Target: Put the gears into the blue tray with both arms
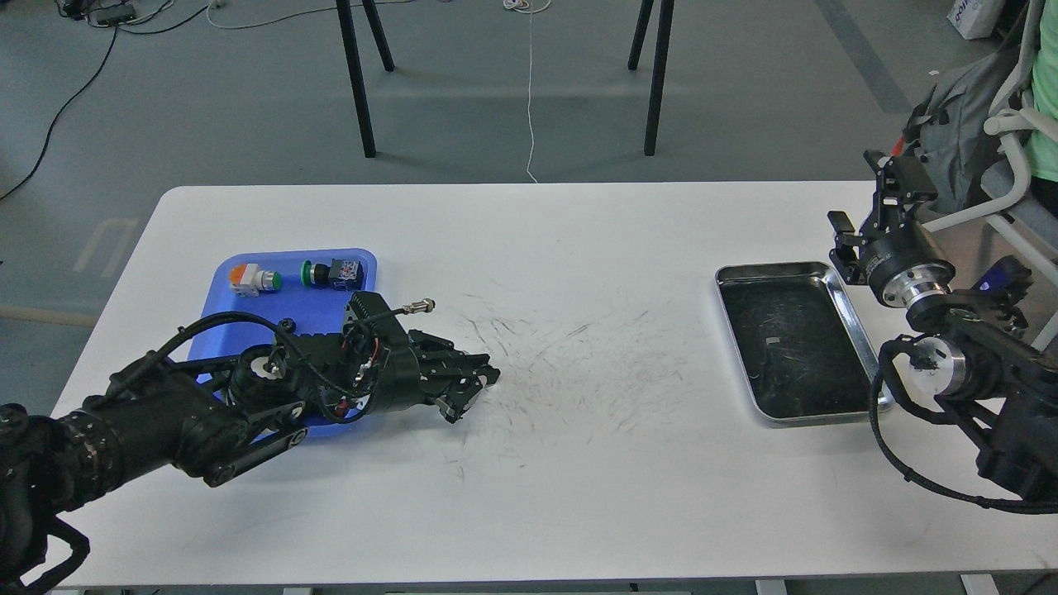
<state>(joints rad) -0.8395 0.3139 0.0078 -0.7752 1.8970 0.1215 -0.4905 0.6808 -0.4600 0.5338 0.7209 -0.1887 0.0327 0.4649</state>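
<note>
On grey flooring, scuffed white table [529,273]; left pincer nearly closed, right pincer wide open.

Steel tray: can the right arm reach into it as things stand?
Probably yes. The right pincer hangs just beyond the steel tray's far right corner, and nothing stands between them. The tray looks open, with only a small pale scrap on its dark bottom.
</note>
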